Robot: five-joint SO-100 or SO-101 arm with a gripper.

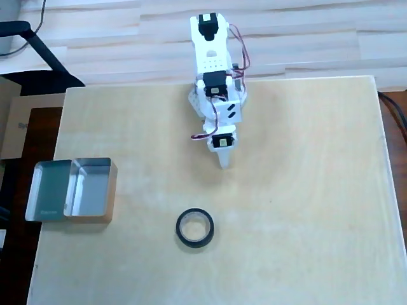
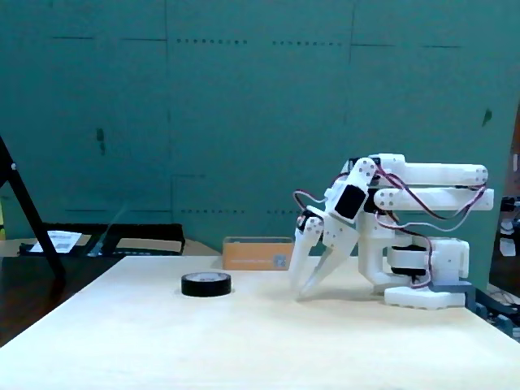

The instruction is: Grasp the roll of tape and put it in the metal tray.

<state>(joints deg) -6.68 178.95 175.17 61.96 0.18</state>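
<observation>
Resting folded near base, fingers [image 2: 307, 289] nearly closed, gripping nothing, tips pointing down close above counter [image 1: 318, 210]. Roll of tape [image 1: 194, 229] lying flat, hole up, clear ahead of arm in overhead view. Metal tray [image 1: 72, 190] sitting empty at left edge, awaiting drop.

Surface: pale wooden table [image 1: 305, 190], light grain, square-edged.
Tape: the roll of tape [image 1: 194, 229] lies flat near the table's middle in the overhead view, closer to the bottom edge.
Tray: the metal tray [image 1: 71, 190] sits at the left edge, well apart from the tape.
Arm: white arm base [image 2: 426, 296] stands at the far edge.
</observation>
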